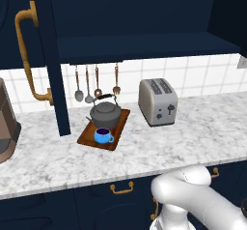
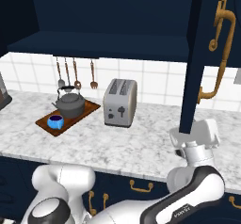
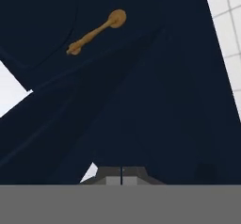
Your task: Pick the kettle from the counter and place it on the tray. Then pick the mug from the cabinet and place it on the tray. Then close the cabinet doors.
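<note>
The dark grey kettle (image 1: 105, 113) (image 2: 70, 103) stands on the reddish-brown tray (image 1: 121, 122) (image 2: 90, 107). In front of it on the tray sits the blue mug (image 1: 102, 136) (image 2: 55, 121). Both cabinet doors stand open: the left door (image 1: 52, 55) and the right door (image 2: 195, 53), each with a curved brass handle (image 1: 26, 55) (image 2: 221, 44). The cabinet shelf (image 1: 144, 48) (image 2: 103, 44) is bare. My gripper (image 3: 121, 175) is shut on nothing, close against the navy door (image 3: 141, 100). In the right base view my white hand (image 2: 197, 138) sits just below that door's lower edge.
A silver toaster (image 1: 157, 101) (image 2: 120, 103) stands on the marbled counter (image 1: 193, 132) (image 2: 141, 143) right of the tray. Utensils (image 1: 89, 86) hang on the tiled wall behind the kettle. A brown appliance (image 1: 6, 127) sits at the far left. Navy drawers (image 1: 121, 188) run below.
</note>
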